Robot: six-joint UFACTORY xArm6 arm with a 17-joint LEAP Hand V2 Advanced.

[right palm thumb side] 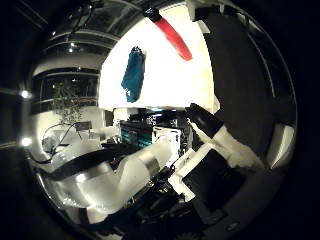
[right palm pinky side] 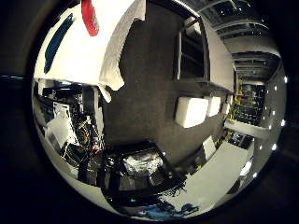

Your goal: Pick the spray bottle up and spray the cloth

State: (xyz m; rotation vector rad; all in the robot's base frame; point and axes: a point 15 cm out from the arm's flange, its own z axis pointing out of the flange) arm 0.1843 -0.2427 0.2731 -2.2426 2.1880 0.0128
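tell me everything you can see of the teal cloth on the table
The teal cloth is a small piece of soft fabric in dark blue-green, crumpled into a long, narrow bunch rather than spread flat. It lies on the white-covered table, well in from the edges, with bare white surface all around it. The red spray bottle lies apart from it on the same table, not touching. Nothing rests on the cloth or holds it, and it seems far from the palm. Wetness cannot be judged.
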